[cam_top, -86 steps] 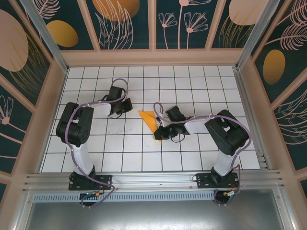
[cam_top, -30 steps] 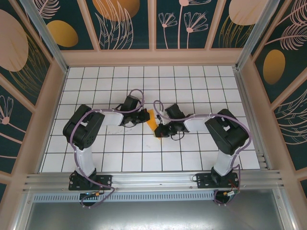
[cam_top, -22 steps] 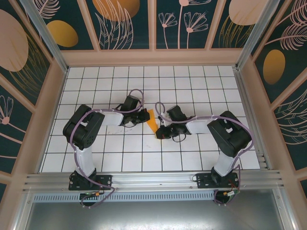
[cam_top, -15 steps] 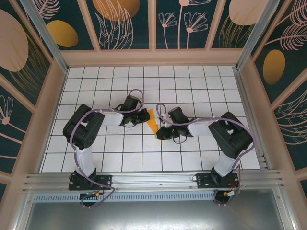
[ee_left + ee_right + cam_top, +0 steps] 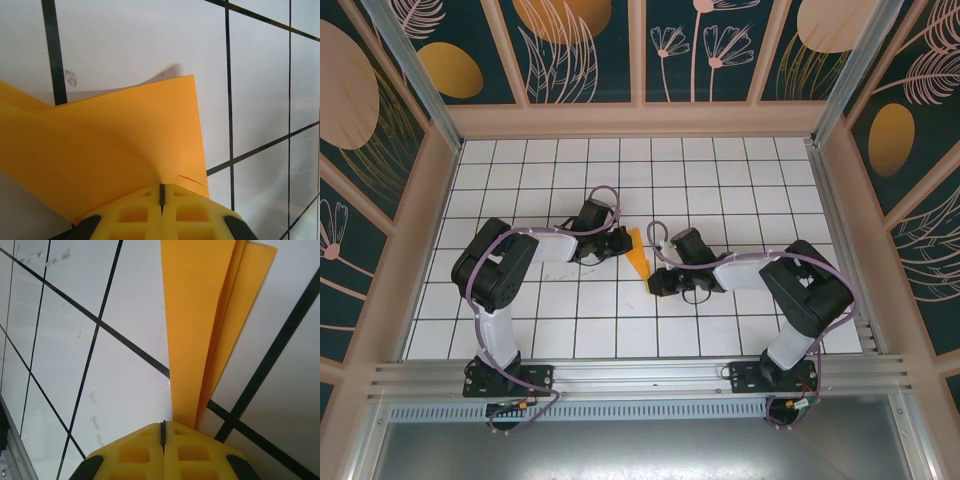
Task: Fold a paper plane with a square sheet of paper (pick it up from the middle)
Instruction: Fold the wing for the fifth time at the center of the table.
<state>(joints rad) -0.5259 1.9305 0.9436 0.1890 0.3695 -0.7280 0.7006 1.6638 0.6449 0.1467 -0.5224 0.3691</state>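
Note:
The bright-orange paper (image 5: 637,254) lies on the white grid table as a narrow folded dart, its point toward the near edge. In the left wrist view its layered flaps (image 5: 125,135) spread out from under my fingertips. My left gripper (image 5: 621,243) (image 5: 161,187) is shut, and its tips press on the paper's left edge. My right gripper (image 5: 654,284) (image 5: 163,424) is also shut. It sits at the near end of the paper (image 5: 200,315), whose long creased strip runs away from the right finger.
Tiled table floor (image 5: 570,320) lies bare on all sides of the paper. Patterned walls enclose the table, and a metal rail (image 5: 640,375) runs along the near edge by the arm bases.
My left gripper came in from the left onto the paper and has held still for the last second. My right gripper slid toward the near edge along the paper, which now looks narrower.

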